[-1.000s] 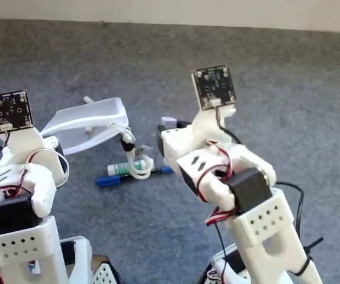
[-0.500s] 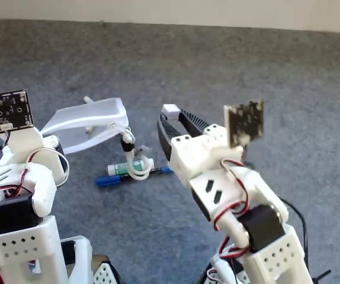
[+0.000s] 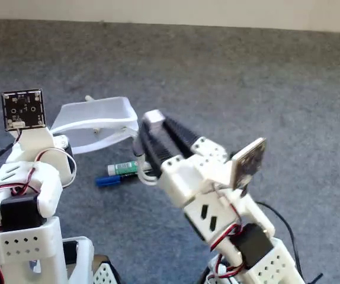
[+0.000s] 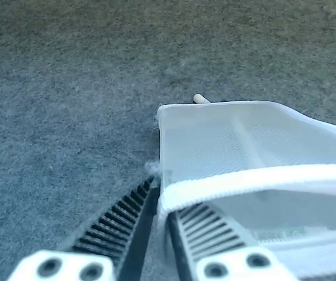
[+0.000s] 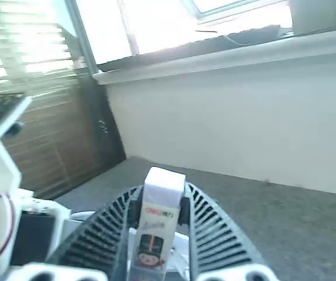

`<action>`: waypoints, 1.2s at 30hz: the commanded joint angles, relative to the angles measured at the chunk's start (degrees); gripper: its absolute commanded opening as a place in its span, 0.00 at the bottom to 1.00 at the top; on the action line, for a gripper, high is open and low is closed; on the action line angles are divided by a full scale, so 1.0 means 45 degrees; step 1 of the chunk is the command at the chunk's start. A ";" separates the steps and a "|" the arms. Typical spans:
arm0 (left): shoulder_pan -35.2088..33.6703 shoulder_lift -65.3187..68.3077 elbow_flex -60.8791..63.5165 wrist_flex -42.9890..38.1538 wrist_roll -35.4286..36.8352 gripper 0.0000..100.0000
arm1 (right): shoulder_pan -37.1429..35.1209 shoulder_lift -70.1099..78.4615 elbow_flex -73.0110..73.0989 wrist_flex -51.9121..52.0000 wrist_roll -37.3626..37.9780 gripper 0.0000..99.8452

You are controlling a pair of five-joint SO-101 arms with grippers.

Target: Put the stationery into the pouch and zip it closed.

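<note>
Two arms stand nearest us on the grey carpet. We see the right gripper clamped on a white eraser, raised just beside the pouch and its gaping mouth. Under it, a green-and-white marker and a blue pen lie together on the carpet. The left gripper pinches the pouch's rim. Beyond the far corner, a white stick pokes out.

Below me lies grey carpet; on it rest a blue pen and a green-and-white marker, side by side.
</note>
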 commanded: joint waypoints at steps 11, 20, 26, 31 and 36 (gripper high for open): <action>0.0264 0.0010 -0.0283 -0.0293 -0.0078 0.01 | -0.2471 0.2002 0.1827 -0.6672 0.2950 0.00; 0.0225 0.0010 -0.0283 -0.0234 -0.0078 0.01 | -0.2237 0.7043 0.1729 -1.1536 0.3028 0.00; 0.0225 0.0010 -0.0283 -0.0234 -0.0078 0.01 | -0.1924 0.9563 0.1709 -1.4193 0.3028 0.00; 0.0225 0.0010 -0.0283 -0.0234 -0.0078 0.01 | -0.1026 1.0911 0.1709 -1.6166 0.3028 0.00; 0.0225 0.0010 -0.0264 -0.0234 -0.0078 0.01 | -0.0869 1.1536 0.1807 -1.6674 0.3048 0.00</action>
